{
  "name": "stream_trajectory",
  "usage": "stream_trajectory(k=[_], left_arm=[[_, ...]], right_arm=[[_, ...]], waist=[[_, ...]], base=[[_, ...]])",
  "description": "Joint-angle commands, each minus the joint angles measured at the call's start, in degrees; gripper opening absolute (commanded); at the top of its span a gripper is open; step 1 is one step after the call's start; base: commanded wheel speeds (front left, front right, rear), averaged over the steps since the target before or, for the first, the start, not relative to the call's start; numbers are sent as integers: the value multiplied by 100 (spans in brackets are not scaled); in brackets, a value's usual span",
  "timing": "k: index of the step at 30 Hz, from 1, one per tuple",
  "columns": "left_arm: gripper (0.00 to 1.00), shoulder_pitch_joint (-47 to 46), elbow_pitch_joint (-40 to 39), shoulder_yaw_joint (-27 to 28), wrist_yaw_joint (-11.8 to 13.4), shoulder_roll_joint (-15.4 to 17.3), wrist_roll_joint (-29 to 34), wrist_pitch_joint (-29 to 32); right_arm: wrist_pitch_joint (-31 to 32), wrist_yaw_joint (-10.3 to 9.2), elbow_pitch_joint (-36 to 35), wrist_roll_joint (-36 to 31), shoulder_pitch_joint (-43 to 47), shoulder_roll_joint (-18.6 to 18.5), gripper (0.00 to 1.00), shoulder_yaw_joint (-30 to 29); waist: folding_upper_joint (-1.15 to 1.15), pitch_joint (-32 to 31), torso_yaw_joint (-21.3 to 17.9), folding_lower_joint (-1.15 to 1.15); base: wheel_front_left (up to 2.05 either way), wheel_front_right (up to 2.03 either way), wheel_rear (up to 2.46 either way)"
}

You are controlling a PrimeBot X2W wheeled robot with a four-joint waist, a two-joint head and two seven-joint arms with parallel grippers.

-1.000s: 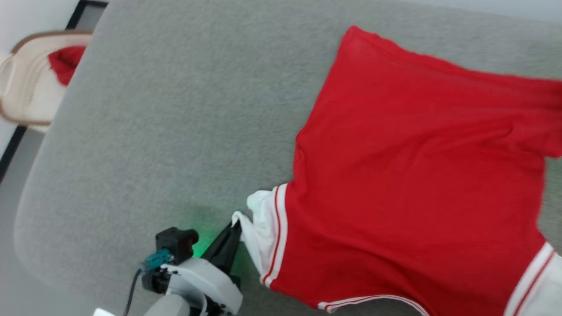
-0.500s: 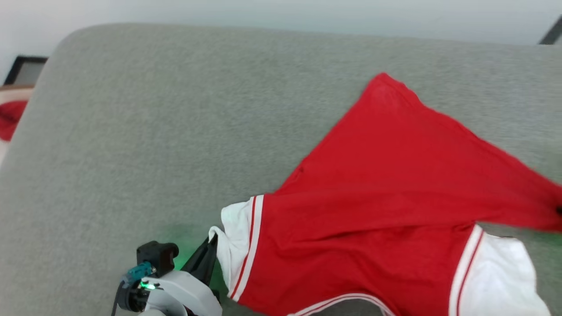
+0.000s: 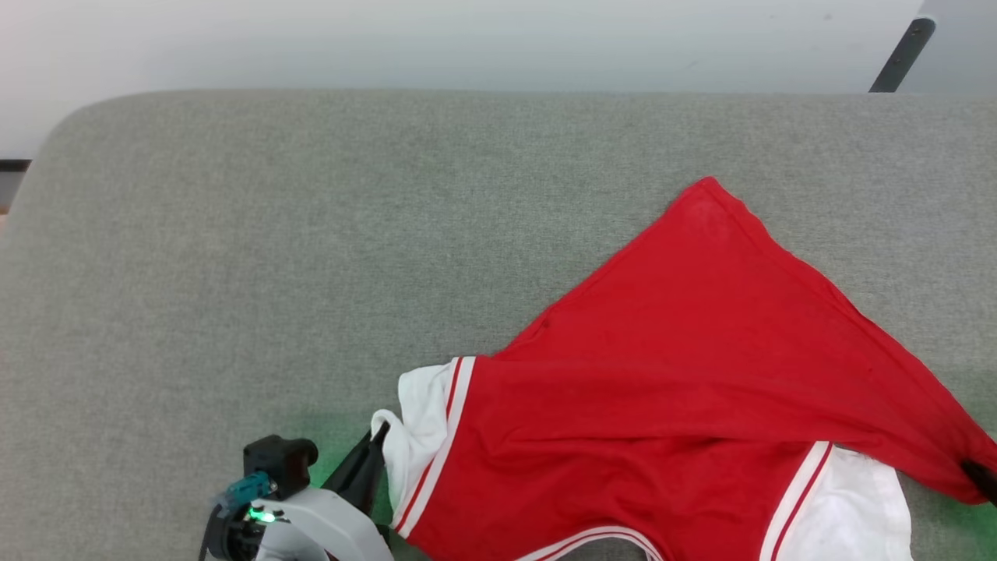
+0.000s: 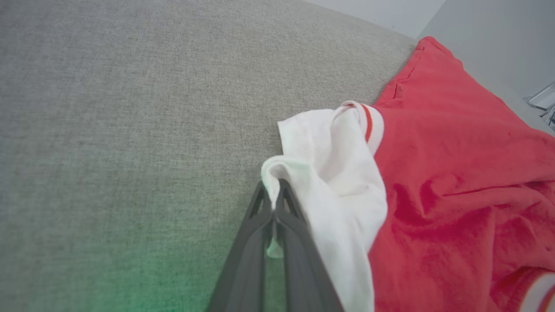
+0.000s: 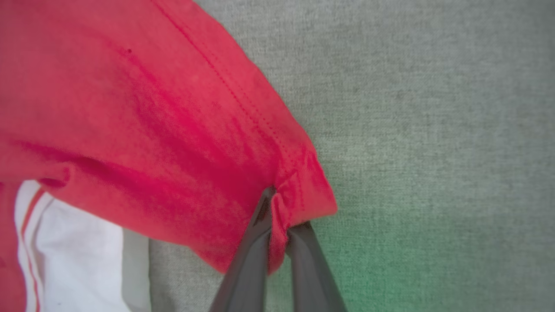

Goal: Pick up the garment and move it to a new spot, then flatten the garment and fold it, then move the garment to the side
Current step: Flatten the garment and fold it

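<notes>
Compared with one second earlier, the head camera had turned. The garment [image 3: 685,374] now lay drawn into a triangle on the grey worktop [image 3: 234,273]. Left pincer [image 4: 273,193] pinched the white sleeve [image 4: 334,173]. Right pincer [image 5: 277,203] pinched a red hem corner. The head view cut off the garment's lower edge.

So the left gripper [image 3: 375,446] is at the garment [image 3: 685,374]'s lower-left corner, fingers [image 4: 247,242] pinched tight on the edge of the white sleeve and angled up and a bit right. Its white wrist [image 3: 327,530] sits right behind, little green light on. The right gripper [image 3: 980,477] is at the garment's far right tip, clamped on a bunched bit of red hem.
</notes>
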Motion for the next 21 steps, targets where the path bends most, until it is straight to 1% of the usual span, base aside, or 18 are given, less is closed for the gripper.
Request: stream_trajectory(k=[1, 2, 3, 7, 10, 13, 14, 17, 19, 21], left_arm=[[0, 69, -7, 10, 15, 32, -31, -6], [0, 71, -7, 12, 13, 37, -38, -9], [0, 70, -12, 10, 12, 39, -37, -12], [0, 66, -30, 7, 14, 50, -42, -32], [0, 74, -55, 13, 25, 57, -41, -49], [0, 85, -80, 13, 50, 62, -27, -61], [0, 85, -80, 13, 50, 62, -27, -61], [0, 79, -122, 12, 67, 52, -16, -82], [0, 62, -144, 6, 72, 38, -12, -89], [0, 32, -160, -9, 70, 18, -14, -94]], right_arm=[[-49, -6, -18, -88, 143, 59, 46, -5], [-81, -6, -43, -128, 133, 84, 92, -23], [-93, -6, -81, -129, 145, 117, 100, -58], [-166, -6, -316, -218, 327, 144, 100, -224], [-266, -5, -701, -325, 519, 133, 100, -402], [-362, -5, -1239, -503, 737, 156, 100, -609], [-362, -5, -1239, -503, 737, 156, 100, -609], [-432, -5, -1879, -762, 889, 171, 100, -842], [-420, -5, -2313, -942, 880, 190, 100, -863], [-425, -6, -2691, -1132, 730, 118, 100, -800]], waist=[[0, -25, -25, 0], [0, -35, -33, 0], [0, -45, -38, 0], [0, -82, -18, 0], [0, -80, -10, 0], [0, -66, 14, 0], [0, -66, 14, 0], [0, -26, 41, 0], [0, 7, 66, 0], [0, 46, 94, 0]], base=[[0, 0, 0], [0, 0, 0], [0, 0, 0], [0, 0, 0], [0, 0, 0], [0, 0, 0], [0, 0, 0], [0, 0, 0], [0, 0, 0], [0, 0, 0]])
